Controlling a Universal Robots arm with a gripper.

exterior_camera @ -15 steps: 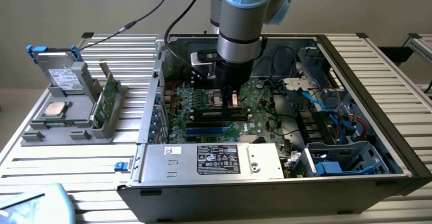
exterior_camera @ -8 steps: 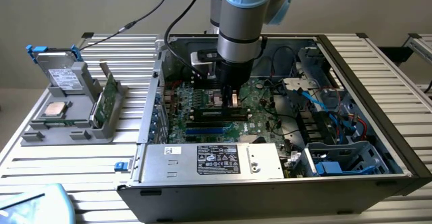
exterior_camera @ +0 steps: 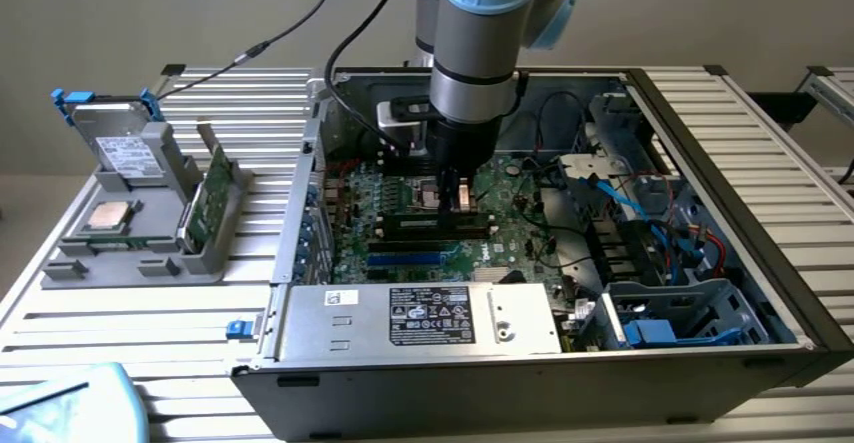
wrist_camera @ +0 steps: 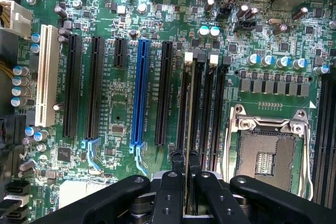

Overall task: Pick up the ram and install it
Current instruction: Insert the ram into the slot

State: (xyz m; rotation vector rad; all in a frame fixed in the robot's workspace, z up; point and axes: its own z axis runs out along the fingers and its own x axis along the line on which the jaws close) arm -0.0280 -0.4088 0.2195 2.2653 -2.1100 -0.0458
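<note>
Jaws clamped on ram [wrist_camera: 187, 124], edge-on over motherboard [wrist_camera: 118, 103]; open case [exterior_camera: 534, 398] on slatted metal table [exterior_camera: 254, 93]; beige wall [exterior_camera: 160, 13] behind.

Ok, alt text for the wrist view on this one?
The gripper holds the ram edge-on, lined up along the black memory slots of a green motherboard. An empty processor socket sits on one side of the slots and a blue expansion slot on the other.
</note>
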